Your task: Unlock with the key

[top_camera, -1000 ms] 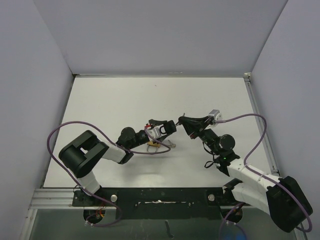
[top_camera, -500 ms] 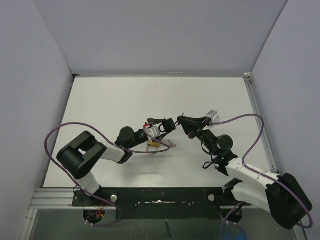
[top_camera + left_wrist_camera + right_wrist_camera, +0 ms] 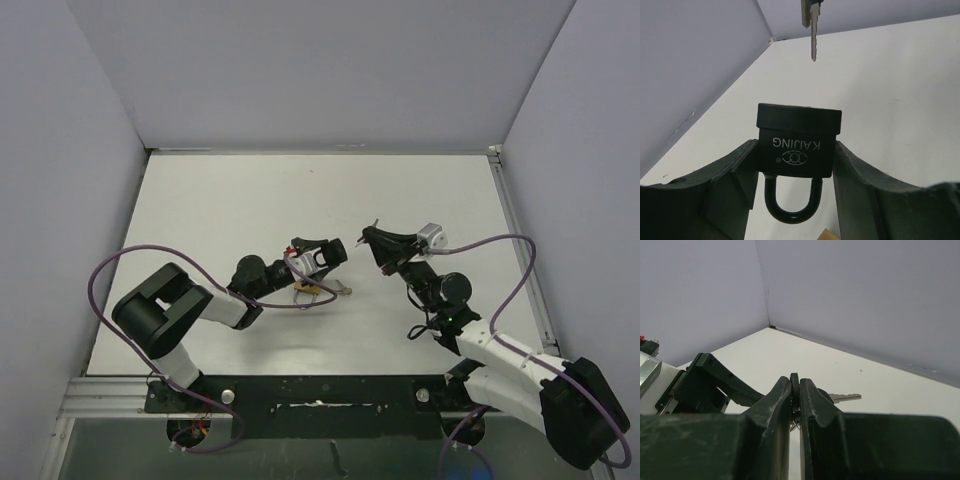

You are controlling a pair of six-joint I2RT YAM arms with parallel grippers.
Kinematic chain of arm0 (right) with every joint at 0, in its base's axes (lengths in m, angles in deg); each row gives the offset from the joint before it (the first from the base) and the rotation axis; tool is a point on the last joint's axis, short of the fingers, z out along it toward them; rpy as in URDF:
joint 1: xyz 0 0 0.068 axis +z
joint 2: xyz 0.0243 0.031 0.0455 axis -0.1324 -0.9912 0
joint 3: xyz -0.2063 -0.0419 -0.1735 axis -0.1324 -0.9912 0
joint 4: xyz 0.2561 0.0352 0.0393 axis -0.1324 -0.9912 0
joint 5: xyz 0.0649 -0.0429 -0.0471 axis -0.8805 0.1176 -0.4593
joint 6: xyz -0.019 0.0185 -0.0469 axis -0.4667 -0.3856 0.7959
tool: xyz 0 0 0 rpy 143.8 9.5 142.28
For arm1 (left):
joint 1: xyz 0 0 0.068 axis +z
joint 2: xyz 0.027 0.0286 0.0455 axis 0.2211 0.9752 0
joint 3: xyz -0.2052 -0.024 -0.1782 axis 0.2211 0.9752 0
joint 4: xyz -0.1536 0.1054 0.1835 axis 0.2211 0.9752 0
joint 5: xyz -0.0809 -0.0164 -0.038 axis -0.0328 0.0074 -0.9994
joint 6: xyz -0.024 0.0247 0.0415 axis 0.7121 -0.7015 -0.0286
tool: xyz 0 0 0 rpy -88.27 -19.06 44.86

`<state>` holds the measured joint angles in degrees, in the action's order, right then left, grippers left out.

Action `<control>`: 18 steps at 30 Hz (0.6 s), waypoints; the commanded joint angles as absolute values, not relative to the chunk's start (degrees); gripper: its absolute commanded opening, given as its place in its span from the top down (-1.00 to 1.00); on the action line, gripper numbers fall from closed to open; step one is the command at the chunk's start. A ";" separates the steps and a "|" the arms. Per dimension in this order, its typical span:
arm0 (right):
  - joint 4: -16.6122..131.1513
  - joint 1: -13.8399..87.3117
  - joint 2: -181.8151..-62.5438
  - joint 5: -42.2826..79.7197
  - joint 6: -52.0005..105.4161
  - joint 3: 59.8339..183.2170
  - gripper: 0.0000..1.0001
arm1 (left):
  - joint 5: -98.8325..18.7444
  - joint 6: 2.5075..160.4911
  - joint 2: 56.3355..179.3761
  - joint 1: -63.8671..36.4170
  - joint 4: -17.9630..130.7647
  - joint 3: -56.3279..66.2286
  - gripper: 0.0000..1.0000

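- The left gripper (image 3: 332, 250) squeezes the padlock (image 3: 799, 144) by its sides; the lock's flat end faces the key (image 3: 812, 32)
- The right gripper (image 3: 795, 389) is pinched tight on the key
- The key's long blade points at the lock; it is near, not touching; the keyhole is hidden

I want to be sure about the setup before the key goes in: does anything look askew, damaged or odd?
Nothing stands out. The padlock sits level and square in the left gripper, with its shackle toward the wrist. The key, pinched in the right gripper, points at the lock body and is not yet touching it.
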<state>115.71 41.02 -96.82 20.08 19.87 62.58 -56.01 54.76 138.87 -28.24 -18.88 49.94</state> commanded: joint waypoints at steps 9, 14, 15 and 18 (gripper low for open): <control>128.95 40.92 -103.28 22.59 25.70 59.50 1.00 | -58.22 60.22 134.72 -27.12 -28.24 47.41 1.00; 134.30 40.88 -107.04 22.45 24.23 59.05 1.00 | -59.02 61.14 135.89 -27.80 -28.24 46.76 1.00; 135.08 40.90 -107.67 22.37 23.94 59.10 1.00 | -59.03 61.21 136.08 -28.01 -28.24 46.64 1.00; 136.54 40.85 -109.06 21.94 22.99 59.23 1.00 | -59.29 61.46 136.71 -28.30 -28.24 46.30 1.00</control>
